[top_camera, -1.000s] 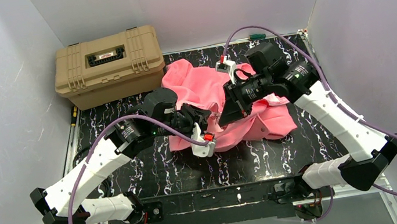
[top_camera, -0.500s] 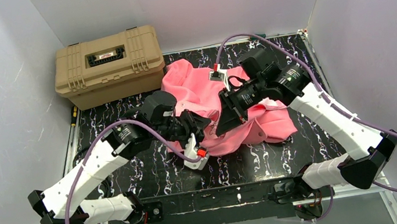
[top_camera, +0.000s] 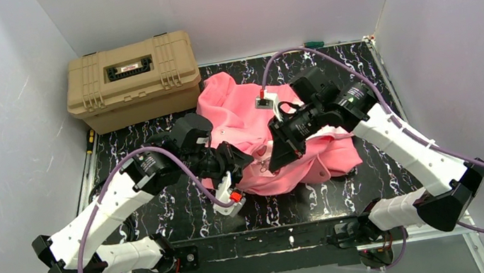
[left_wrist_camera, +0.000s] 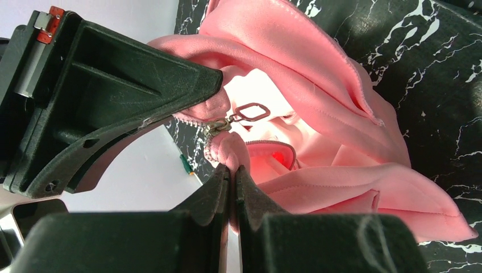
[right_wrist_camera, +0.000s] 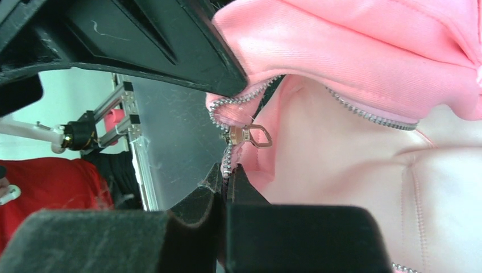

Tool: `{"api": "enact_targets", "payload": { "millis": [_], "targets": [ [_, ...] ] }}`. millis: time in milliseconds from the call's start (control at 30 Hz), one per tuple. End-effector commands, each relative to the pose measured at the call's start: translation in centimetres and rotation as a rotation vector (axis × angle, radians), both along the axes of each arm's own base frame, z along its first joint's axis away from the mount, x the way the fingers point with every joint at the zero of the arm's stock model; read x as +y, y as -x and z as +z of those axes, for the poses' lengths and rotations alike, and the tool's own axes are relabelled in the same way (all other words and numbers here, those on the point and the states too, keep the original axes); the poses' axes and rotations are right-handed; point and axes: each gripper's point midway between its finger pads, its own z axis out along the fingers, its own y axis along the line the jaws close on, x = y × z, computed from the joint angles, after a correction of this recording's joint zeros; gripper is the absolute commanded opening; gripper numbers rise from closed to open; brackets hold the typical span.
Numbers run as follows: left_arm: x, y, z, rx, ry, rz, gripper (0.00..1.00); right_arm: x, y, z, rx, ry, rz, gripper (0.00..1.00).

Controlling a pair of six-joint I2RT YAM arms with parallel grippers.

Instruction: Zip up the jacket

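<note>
The salmon-pink jacket lies crumpled in the middle of the black marbled table. My left gripper and right gripper meet at its front edge. In the left wrist view, my left gripper is shut on a fold of jacket fabric just below the metal zipper slider and its pull tab. In the right wrist view, my right gripper is shut on the zipper tape right below the slider. The zipper teeth run open to the right.
A tan hard case stands at the back left, touching the jacket's hood side. A green-handled tool lies at the back wall. White walls close in on the left, back and right.
Both grippers have moved toward the near side, staying together on the zipper end. The jacket's front edge has been dragged with them and the cloth has bunched up.
</note>
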Motion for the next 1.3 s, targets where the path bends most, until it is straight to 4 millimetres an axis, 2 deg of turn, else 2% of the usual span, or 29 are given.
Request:
{"api": "enact_targets", "payload": {
  "millis": [0,267,400,500,733,833,967,1033,1133,1267],
  "targets": [
    [0.8,1.8,0.9,0.019,0.015,-0.059,0.0,-0.6,-0.2,1.3,-0.112,0.002,0.003,0.01],
    [0.6,1.7,0.9,0.016,0.014,-0.067,0.0,0.6,1.9,-1.3,-0.153,0.114,0.14,0.01],
    [0.6,1.7,0.7,0.008,0.002,-0.079,0.0,0.5,2.1,-0.9,-0.19,0.103,0.159,0.01],
    [0.6,2.1,0.5,0.009,-0.004,-0.104,0.0,0.3,1.7,-0.2,-0.24,0.098,0.143,0.01],
    [0.0,2.2,0.6,-0.007,0.002,-0.142,0.03,1.3,1.7,-0.3,-0.204,0.07,0.145,0.01],
    [-0.2,1.8,0.3,-0.013,-0.008,-0.137,0.11,1.5,2.5,-0.2,-0.166,0.03,0.162,0.01],
    [-0.7,1.0,0.8,-0.02,0.016,-0.096,0.37,1.6,2.8,-0.5,-0.146,0.014,0.157,0.01],
    [-0.8,0.7,1.2,-0.023,0.03,-0.071,0.45,1.9,2.8,-0.3,-0.149,-0.004,0.149,0.01],
    [-0.5,0.6,1.6,-0.015,0.046,-0.04,0.54,2.1,2.6,-0.1,-0.157,-0.028,0.132,0.01],
    [0.1,0.9,1.9,0.022,0.058,0.008,0.56,2.3,2.4,-0.6,-0.157,-0.042,0.116,0.01]
  ]
}}
